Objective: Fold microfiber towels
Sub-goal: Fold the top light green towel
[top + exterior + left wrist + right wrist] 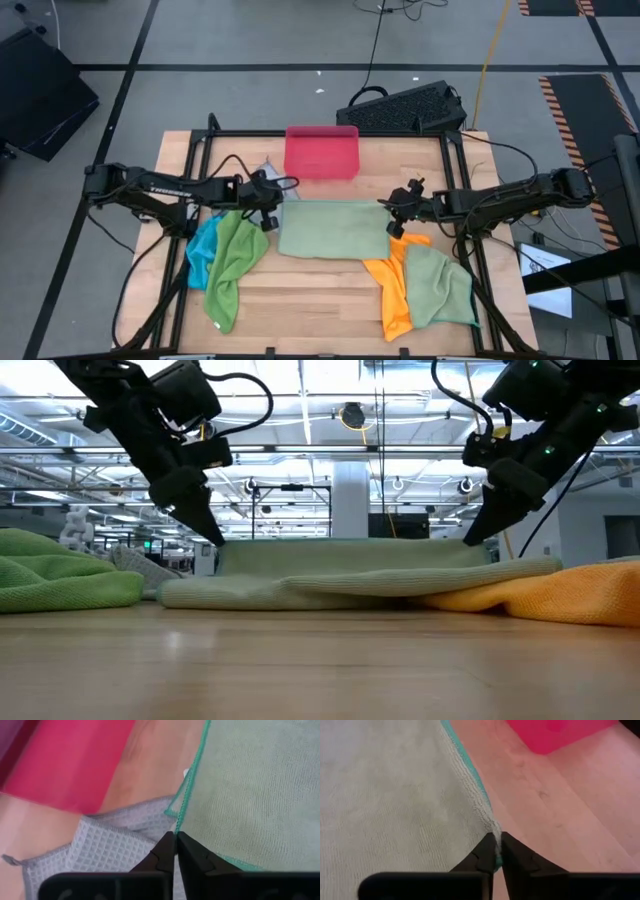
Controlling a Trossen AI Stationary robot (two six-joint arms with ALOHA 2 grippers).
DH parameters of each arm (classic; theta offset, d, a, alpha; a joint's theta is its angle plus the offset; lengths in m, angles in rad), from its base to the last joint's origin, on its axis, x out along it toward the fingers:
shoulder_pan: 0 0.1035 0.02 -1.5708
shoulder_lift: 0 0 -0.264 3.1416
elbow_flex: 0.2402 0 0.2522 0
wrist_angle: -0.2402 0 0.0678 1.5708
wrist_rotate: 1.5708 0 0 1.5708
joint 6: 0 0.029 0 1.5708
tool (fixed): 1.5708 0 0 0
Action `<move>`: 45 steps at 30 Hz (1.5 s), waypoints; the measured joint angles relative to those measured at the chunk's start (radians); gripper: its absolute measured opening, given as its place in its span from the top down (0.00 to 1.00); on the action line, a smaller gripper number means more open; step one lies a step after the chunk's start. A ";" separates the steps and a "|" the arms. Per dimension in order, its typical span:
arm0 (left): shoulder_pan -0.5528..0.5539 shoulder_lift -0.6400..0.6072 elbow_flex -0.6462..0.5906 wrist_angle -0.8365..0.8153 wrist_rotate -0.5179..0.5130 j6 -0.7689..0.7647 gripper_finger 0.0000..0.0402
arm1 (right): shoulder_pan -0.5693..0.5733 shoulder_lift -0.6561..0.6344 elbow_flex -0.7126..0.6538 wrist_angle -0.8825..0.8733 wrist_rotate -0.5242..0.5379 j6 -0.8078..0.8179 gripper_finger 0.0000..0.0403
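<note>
A pale green towel (333, 230) with a teal hem is held up by its far edge at the table's middle; in the low view (350, 575) it shows as stacked layers. My left gripper (272, 215) is shut at the towel's far left corner. My right gripper (392, 217) is shut at its far right corner. A grey waffle towel (100, 845) lies partly under the green towel's left corner. My left gripper pinches the pale green towel's teal-hemmed left edge (179, 822), just below its far left corner, between its two fingers. The fingers slant down from the table's left. The towel's far left corner is off the table; its near part lies on the table. One layer or several, I cannot tell. My right gripper pinches the pale green towel's teal-hemmed right edge (490, 827) near its far right corner between its two fingers. The fingers slant down from the table's right. The towel's far edge is raised; its near part lies on the table. One layer or several, I cannot tell.
A pink-red tray (321, 152) stands at the far middle. A bright green towel (235, 265) and a blue towel (202, 250) lie crumpled at the left. An orange towel (393, 285) and a green towel (438, 285) lie at the right. Bare wood shows near the front middle.
</note>
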 joint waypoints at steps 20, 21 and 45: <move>-0.262 0.062 -0.085 0.358 0.040 -0.183 0.74 | 0.203 0.203 -0.060 0.533 -0.004 0.179 0.75; -0.268 0.085 -0.091 0.364 0.034 -0.200 0.74 | 0.207 0.239 -0.063 0.568 -0.005 0.181 0.75; -0.418 0.159 -0.094 0.236 0.241 -0.294 0.74 | 0.333 0.480 -0.062 0.651 -0.252 0.363 0.95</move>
